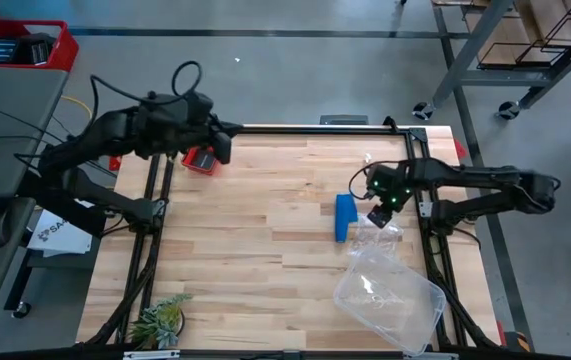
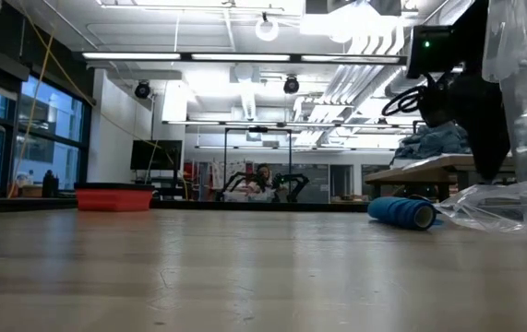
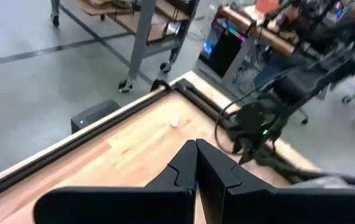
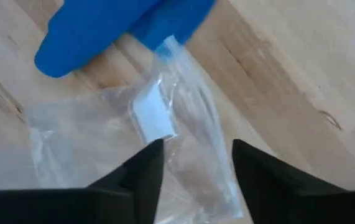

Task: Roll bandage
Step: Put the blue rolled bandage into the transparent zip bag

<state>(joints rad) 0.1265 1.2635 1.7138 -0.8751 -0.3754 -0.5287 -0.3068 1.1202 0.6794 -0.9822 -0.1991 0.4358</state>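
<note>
High view | bandage (image 1: 344,216) rolled, beside plastic bag (image 1: 390,290) | right pincer (image 1: 381,211) released | left pincer (image 1: 227,137) clenched

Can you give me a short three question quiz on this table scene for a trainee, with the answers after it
1. True or false: the bandage lies on the table as a flat unrolled band.
2. Which gripper hangs over the clear plastic bag? A) left gripper B) right gripper C) neither
3. Fill in: the small red tray sits near the ____ gripper.

Key
1. False. It is a stubby roll, lying next to the bag's end.
2. B. The right gripper is open over the bag's end, holding nothing; the left gripper is shut, raised over the table's far left part.
3. Left.
</note>
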